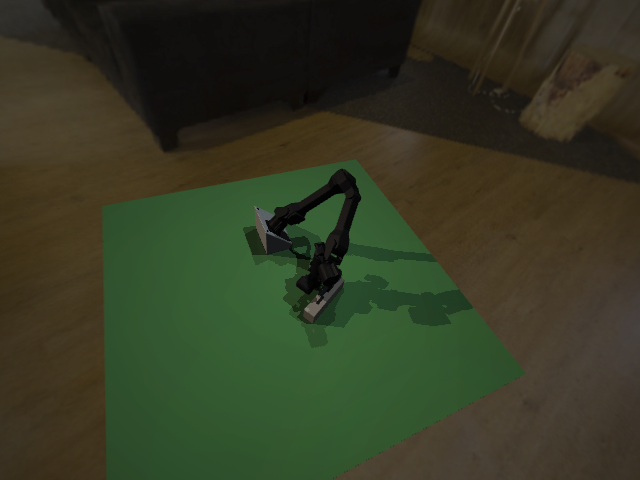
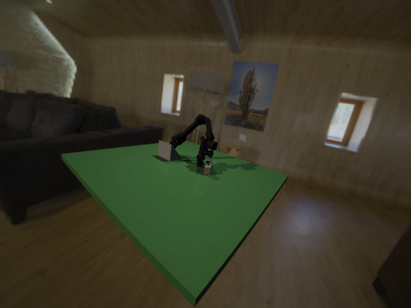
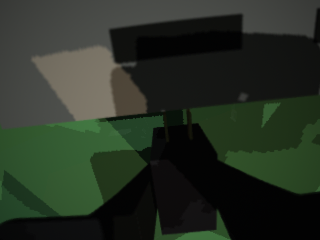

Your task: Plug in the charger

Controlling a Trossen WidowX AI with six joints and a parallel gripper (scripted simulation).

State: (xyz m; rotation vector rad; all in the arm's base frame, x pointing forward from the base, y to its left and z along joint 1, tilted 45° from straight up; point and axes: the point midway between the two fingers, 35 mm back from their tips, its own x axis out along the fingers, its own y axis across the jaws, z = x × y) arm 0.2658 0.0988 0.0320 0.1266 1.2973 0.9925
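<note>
The pale grey power strip (image 1: 311, 312) (image 2: 207, 171) (image 3: 80, 80) lies flat on the green table (image 1: 180, 335) (image 2: 166, 215) (image 3: 50, 150). In the wrist view a dark outlet recess (image 3: 175, 39) shows on the strip's face, mostly in shadow. My gripper (image 1: 316, 285) (image 2: 201, 162) (image 3: 180, 165) is shut on the black two-prong charger (image 3: 182, 147) and hangs close over the strip. The two brass prongs (image 3: 178, 124) point at the strip, their tips at its near edge. I cannot tell from these views whether the prongs touch it.
The arm's grey wedge-shaped base (image 1: 266, 235) (image 2: 164, 151) stands on the table behind the strip. A dark sofa (image 1: 232, 51) (image 2: 49, 132) stands beyond the table's far side. The table's right edge lies some way from the strip.
</note>
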